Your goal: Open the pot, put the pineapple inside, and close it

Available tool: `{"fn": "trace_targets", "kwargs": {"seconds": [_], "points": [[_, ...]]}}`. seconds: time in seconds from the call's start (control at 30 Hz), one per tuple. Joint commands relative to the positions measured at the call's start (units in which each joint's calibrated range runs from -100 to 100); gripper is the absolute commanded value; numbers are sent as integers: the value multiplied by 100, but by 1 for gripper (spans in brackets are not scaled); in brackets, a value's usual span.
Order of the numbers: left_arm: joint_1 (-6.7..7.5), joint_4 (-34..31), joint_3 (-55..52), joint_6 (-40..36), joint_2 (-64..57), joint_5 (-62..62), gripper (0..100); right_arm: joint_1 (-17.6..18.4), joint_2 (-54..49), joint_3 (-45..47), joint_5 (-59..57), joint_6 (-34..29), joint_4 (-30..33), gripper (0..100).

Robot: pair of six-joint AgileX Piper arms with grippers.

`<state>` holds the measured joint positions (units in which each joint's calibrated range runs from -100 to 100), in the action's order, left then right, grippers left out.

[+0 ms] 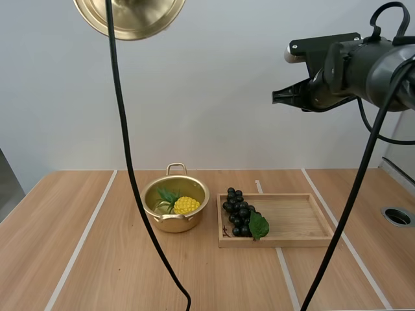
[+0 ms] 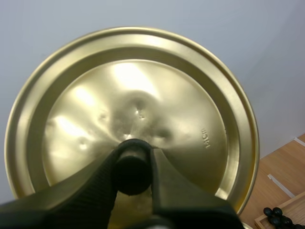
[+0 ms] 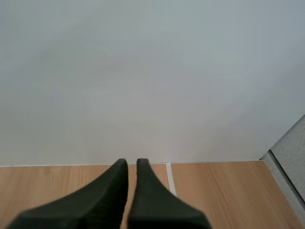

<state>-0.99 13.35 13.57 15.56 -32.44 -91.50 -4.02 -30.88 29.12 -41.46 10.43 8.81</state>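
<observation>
Across the far half of the tabletop [image 1: 78, 233], between its pale inlaid lines, the things are lying close together. A wooden tray [image 1: 292, 217] is sitting right of centre, its long side running parallel to the far edge. Just beside the tray's left end, the golden pot [image 1: 170, 223] is standing open and upright, one loop handle pointing at the far edge.

The pot's lid [image 1: 130, 16] is hanging high in the air above the left half of the tabletop, well apart from the pot. From the left wrist view the lid [image 2: 143, 95] is showing its domed golden top side.

A bunch of dark grapes [image 1: 238, 212] with a green leaf is lying in the left end of the tray. The yellow pineapple [image 1: 185, 205] is resting inside the pot, its green leaves pointing toward the tabletop's left edge.

The left gripper [image 2: 133, 160] is clenching the lid's black knob [image 2: 132, 174] between its fingertips. The right gripper [image 1: 275, 98] is hovering high over the right half of the tabletop, pointing left. Seen from its own wrist, the right gripper [image 3: 132, 164] is carrying nothing, its fingers lying pressed nearly together and aiming at the far edge.
</observation>
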Motion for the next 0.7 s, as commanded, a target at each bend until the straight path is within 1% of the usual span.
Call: {"fn": "trace_targets", "kwargs": {"seconds": [0.0, 0.17, 0.3, 0.5, 0.67], "points": [[-9, 144, -384, -10, 3, 576, 0, -51, -74, 162, 343, -56, 56, 0], [-9, 435, -1239, 18, 3, 1329, 0, -161, -74, 491, 782, -56, 206, 0], [-9, 850, -2014, 443, 16, 1749, 0, -233, -74, 835, 1126, 5, 299, 0], [-9, 865, -2927, 641, 408, 1832, 0, -236, -74, 1269, 1546, 5, 407, 0], [-9, 853, -3422, 659, 884, 1794, 0, -236, -74, 1445, 1573, 5, 441, 0]]}}
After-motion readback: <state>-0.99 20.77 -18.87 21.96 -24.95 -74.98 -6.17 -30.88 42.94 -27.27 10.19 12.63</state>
